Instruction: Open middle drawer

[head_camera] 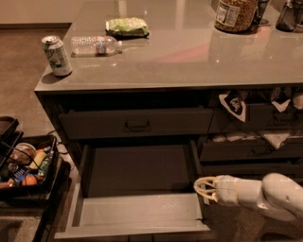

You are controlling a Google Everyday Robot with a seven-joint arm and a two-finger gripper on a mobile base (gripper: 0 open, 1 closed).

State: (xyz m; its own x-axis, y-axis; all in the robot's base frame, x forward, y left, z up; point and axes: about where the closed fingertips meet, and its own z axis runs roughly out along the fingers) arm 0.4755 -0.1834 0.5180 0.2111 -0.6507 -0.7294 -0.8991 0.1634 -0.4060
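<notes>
The middle drawer point(137, 212) stands pulled far out from the counter cabinet, showing a plain grey interior with nothing in it. Its front panel lies along the bottom edge of the view and its handle is hidden. Above it, the slimmer top drawer point(137, 124) is closed, with a small loop handle at its centre. My gripper point(199, 189) hovers just past the open drawer's right wall, near its front corner, pointing left. Its pale fingers point(204, 180) are curled together and hold nothing. The white arm reaches in from the lower right.
On the countertop point(189, 52) are a soda can point(57, 56), a lying water bottle point(94, 45), a green bag point(127, 26) and a jar point(234, 14). A black basket of goods point(26, 165) sits on the floor at left. More drawers point(251, 151) with packets are at right.
</notes>
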